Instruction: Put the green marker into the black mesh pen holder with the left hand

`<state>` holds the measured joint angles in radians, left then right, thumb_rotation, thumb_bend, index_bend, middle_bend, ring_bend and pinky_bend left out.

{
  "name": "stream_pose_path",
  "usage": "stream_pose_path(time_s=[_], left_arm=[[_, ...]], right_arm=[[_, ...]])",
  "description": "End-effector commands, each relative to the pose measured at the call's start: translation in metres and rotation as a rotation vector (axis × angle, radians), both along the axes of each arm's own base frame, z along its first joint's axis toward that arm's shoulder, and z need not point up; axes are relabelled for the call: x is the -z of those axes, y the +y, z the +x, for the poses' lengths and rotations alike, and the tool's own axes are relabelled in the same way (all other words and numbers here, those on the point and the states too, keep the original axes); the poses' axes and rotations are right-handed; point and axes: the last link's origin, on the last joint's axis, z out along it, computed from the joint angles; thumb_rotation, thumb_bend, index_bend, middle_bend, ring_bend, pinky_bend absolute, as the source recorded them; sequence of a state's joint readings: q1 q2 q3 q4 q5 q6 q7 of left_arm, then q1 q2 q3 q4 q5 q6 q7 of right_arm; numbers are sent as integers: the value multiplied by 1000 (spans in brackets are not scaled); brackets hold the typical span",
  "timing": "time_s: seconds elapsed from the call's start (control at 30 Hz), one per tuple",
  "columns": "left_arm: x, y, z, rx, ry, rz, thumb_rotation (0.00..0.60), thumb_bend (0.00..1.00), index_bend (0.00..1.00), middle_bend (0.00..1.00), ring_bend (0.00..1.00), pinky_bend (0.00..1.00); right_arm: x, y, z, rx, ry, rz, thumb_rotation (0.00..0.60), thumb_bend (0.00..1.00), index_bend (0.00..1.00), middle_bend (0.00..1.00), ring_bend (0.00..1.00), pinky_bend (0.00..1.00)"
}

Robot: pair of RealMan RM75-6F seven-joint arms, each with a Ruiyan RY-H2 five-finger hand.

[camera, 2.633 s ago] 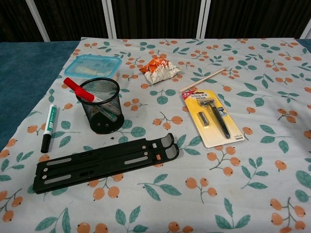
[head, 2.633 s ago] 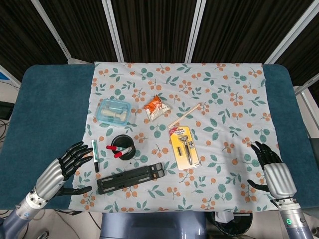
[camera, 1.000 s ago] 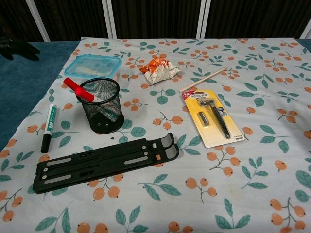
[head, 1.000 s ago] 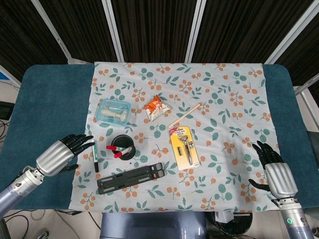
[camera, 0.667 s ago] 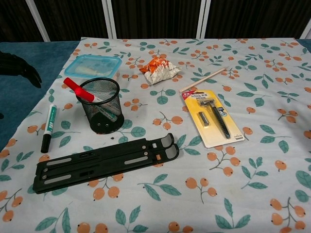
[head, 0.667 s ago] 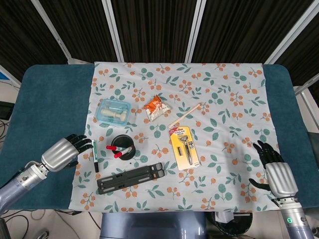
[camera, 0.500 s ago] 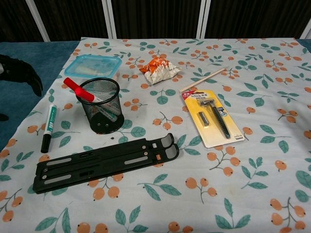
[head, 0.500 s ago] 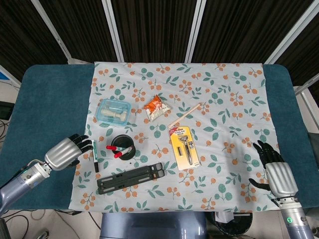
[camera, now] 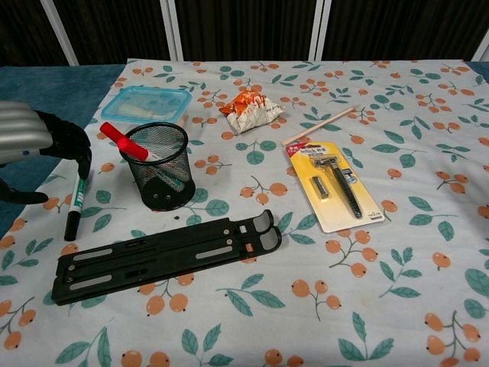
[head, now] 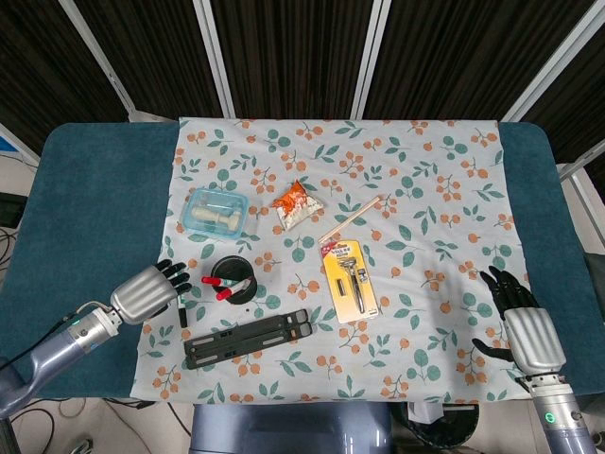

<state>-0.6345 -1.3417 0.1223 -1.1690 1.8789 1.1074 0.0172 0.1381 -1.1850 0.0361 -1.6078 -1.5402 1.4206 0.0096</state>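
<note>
The green marker (camera: 74,204) lies on the floral cloth left of the black mesh pen holder (camera: 157,166), black cap toward me. My left hand (camera: 42,140) hovers over its far end with fingers curved downward and the thumb spread apart below; it holds nothing. In the head view the left hand (head: 149,289) covers the upper part of the green marker (head: 181,314), just left of the pen holder (head: 233,276). A red marker (camera: 122,140) leans in the holder. My right hand (head: 524,327) rests open at the table's near right edge.
A black folding stand (camera: 164,256) lies in front of the holder. A blue lidded box (camera: 145,102) sits behind it. A snack packet (camera: 250,109), a wooden stick (camera: 321,125) and a packaged razor (camera: 332,183) lie further right.
My left hand has moved right from the blue table edge onto the cloth and now hangs over the marker's far end. The marker and right hand have not moved.
</note>
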Motion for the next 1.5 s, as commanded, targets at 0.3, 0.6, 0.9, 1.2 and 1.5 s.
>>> stream_pose_path(time_s=[0.3,0.6,0.9,1.2,1.5], left_arm=[[17,3,7,11,41,-4,600,244,408,337,186,298],[20,4,1,1,72,-3,600,246,410,343,186,298],[25,5,0,-2,79,1,600,250,437,373,186,298],[29,5,-2,-5,85,2,600,256,460,400,187,299],[31,4,-4,-7,70,6,600,329,525,472,330,418]], right_arm=[[-1,0,0,1,-1,0,600,168,0,0,0,182],[-1,0,0,2,-5,2,600,167,0,0,0,182],[-1,0,0,2,-9,0,600,168,0,0,0,182],[-1,0,0,3,-11,1,600,168,0,0,0,182],[-1,0,0,6,-14,4,600,168,0,0,0,182]])
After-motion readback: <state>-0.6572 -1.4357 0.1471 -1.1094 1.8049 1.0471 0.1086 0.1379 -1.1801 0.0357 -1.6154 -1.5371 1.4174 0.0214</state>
